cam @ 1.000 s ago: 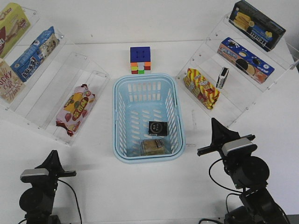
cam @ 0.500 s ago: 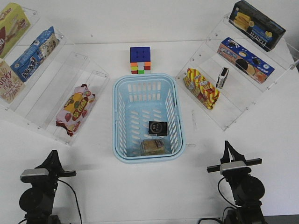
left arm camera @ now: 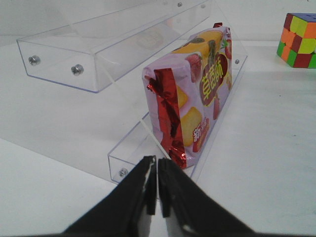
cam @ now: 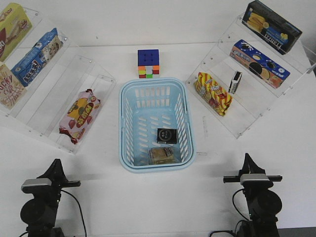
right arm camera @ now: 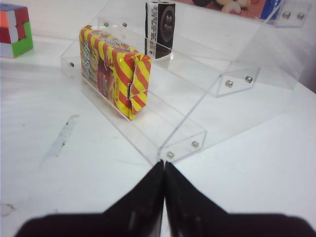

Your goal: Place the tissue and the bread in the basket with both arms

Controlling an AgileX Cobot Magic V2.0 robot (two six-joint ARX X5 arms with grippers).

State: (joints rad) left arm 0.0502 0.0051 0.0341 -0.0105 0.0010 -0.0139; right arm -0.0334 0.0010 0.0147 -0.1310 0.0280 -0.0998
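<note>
Right claw (cam: 247,159) well apart from basketed tissue (cam: 167,135)

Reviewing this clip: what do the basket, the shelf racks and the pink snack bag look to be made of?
The basket looks like moulded light blue plastic, matte, with slotted walls and floor. The shelf racks seem to be clear acrylic: see-through, glossy edges, held by metal screws. The pink snack bag appears to be printed plastic film with shiny red foil-like crimped ends.
</note>
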